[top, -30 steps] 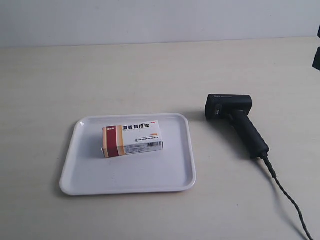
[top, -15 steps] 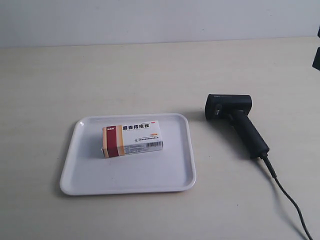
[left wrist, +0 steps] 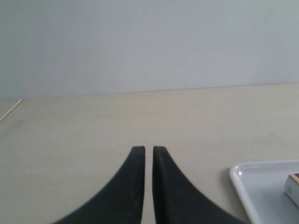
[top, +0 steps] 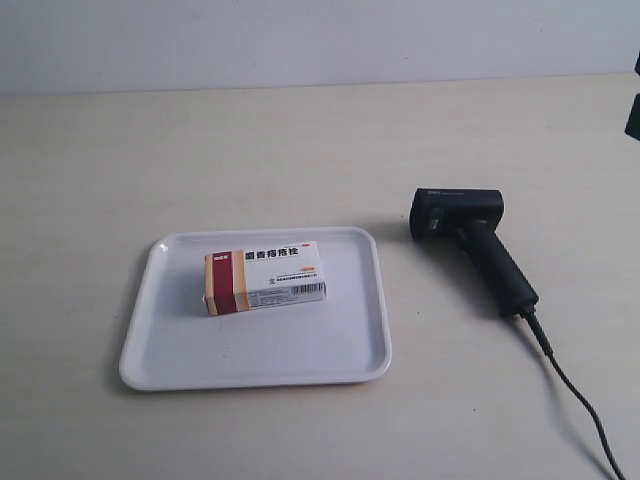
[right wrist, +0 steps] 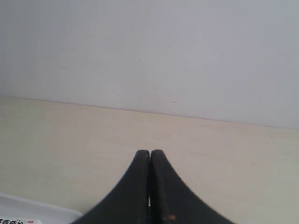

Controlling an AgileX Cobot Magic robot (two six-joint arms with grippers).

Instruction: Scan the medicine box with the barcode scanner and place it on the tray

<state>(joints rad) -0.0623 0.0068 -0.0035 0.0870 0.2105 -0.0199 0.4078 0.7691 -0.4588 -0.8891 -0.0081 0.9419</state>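
The medicine box (top: pixel 265 278) lies flat on the white tray (top: pixel 300 345), its dark red and tan band toward the exterior view's left. To the tray's right, the black barcode scanner (top: pixel 470 245) rests on its side on the table, nothing touching it. In the left wrist view my left gripper (left wrist: pixel 148 149) hangs above bare table, shut but for a thin slit and holding nothing. A tray corner (left wrist: pixel 236 173) and the box's end (left wrist: pixel 293 187) show beside it. My right gripper (right wrist: pixel 150 153) is shut and empty, with the tray's edge (right wrist: pixel 46 211) below it.
The scanner's black cable (top: pixel 580 405) runs off toward the exterior view's lower right corner. A dark piece of an arm (top: pixel 633 105) shows at that view's right edge. A pale wall stands behind the beige table (top: pixel 250 150).
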